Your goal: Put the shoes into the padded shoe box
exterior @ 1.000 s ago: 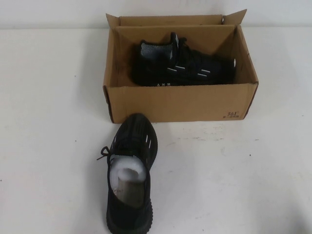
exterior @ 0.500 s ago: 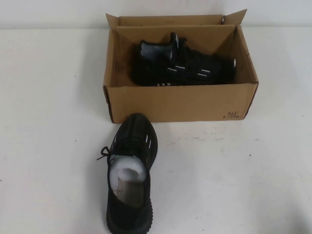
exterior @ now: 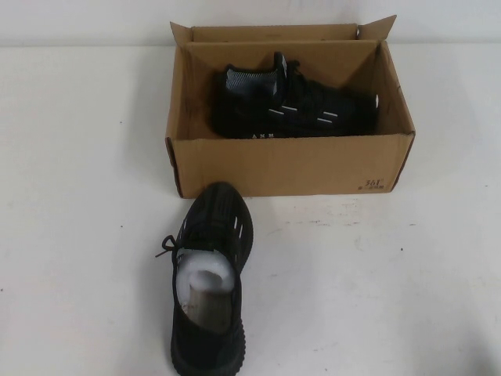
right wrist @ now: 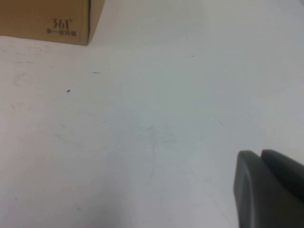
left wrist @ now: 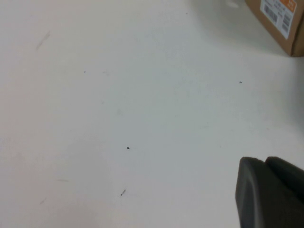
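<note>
The brown cardboard shoe box (exterior: 290, 166) stands open at the back middle of the table. One black sneaker (exterior: 297, 110) lies on its side inside the box. The other black sneaker (exterior: 210, 274) stands on the table in front of the box's left part, toe toward the box, with white paper stuffing inside. Neither arm shows in the high view. My left gripper (left wrist: 263, 161) is shut and empty over bare table, a box corner (left wrist: 280, 21) far from it. My right gripper (right wrist: 260, 154) is shut and empty over bare table, the box's printed corner (right wrist: 61, 23) far off.
The white table (exterior: 376, 274) spreads on both sides of the box and the loose sneaker. A pale wall runs behind the box.
</note>
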